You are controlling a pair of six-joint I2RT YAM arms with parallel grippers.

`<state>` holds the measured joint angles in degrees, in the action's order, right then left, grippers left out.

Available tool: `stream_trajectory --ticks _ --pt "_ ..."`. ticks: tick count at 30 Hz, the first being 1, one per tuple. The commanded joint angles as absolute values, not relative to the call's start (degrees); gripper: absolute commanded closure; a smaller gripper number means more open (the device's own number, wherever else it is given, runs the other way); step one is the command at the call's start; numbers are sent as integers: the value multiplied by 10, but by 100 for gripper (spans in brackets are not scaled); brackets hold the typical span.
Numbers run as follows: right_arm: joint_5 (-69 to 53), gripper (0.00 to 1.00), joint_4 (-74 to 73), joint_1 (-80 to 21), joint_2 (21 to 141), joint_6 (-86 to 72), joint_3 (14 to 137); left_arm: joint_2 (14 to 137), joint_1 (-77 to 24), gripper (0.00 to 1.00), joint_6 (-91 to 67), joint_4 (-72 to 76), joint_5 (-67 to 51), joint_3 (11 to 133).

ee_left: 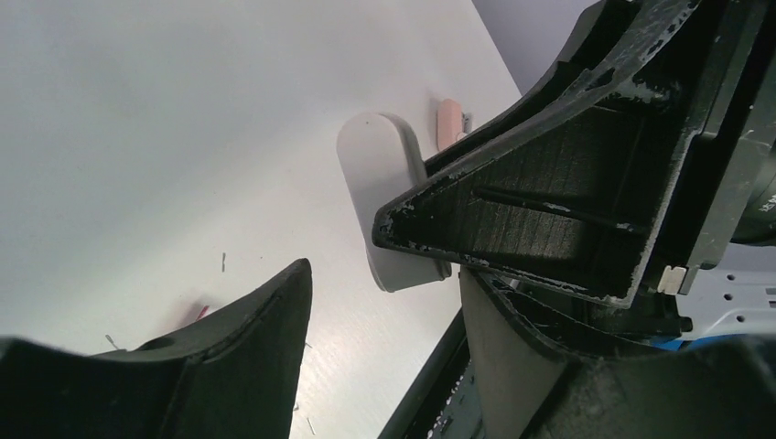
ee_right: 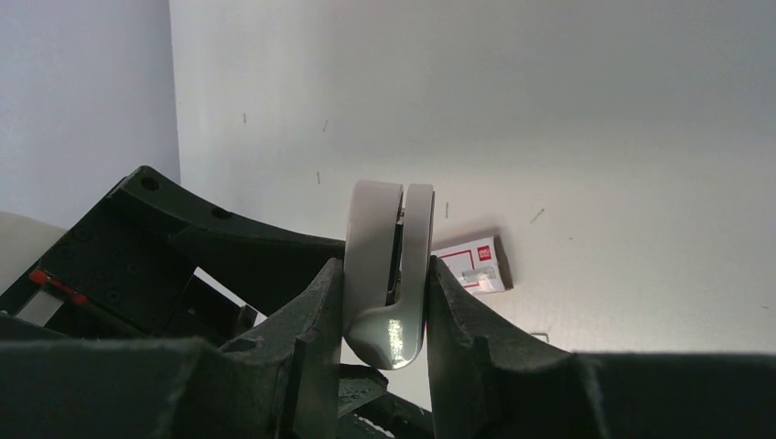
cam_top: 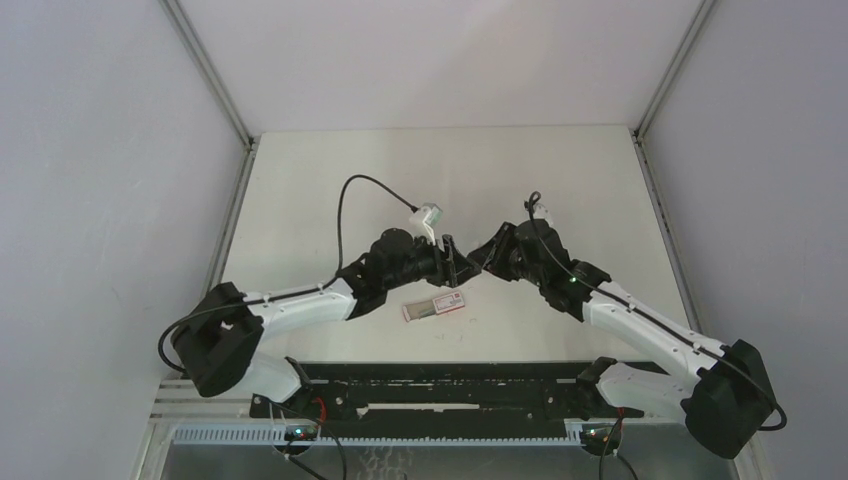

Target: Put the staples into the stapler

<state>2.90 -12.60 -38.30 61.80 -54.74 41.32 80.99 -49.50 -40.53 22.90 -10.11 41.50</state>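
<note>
Stapler (ee_right: 389, 256) is clamped between the fingers of my right pincer (ee_right: 384, 283), over the middle of the table (cam_top: 560, 180). My left pincer (cam_top: 458, 262) hangs just left of it, jaws apart, gripping nothing. A staple box (cam_top: 433, 307) lies flat on the table, nearer.

Pale stapler (ee_left: 380, 183) behind one jaw, jaws apart, stray staples (ee_left: 223, 262) on table (ee_left: 137, 110)

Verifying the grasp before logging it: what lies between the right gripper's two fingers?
The stapler, clamped in the right gripper with a finger pressed on each side. Nothing else sits in the gap. The right wrist view shows it.
</note>
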Motion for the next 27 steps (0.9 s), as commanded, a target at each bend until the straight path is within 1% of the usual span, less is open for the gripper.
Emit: stream_trajectory --ticks 1,8,10,13,19,24,25,27 --pt "25 100 -144 -388 601 -531 439 826 -497 35 -395 283 -125 456" --pt "15 100 -171 -386 580 -537 436 862 -498 36 -388 279 -133 480" --pt "4 100 -165 -387 577 -543 435 876 -499 38 -388 279 -136 489" --pt "13 100 -156 -397 572 -557 432 892 -500 44 -388 279 -136 498" --pt "42 100 -148 -410 562 -575 422 894 -503 47 -363 280 -127 502" --pt "46 100 -151 -415 558 -557 421 894 -503 62 -339 280 -127 504" --pt "46 100 -150 -418 555 -550 421 894 -503 67 -336 280 -129 506" --pt "50 100 -147 -423 549 -539 419 894 -503 73 -333 280 -131 506"
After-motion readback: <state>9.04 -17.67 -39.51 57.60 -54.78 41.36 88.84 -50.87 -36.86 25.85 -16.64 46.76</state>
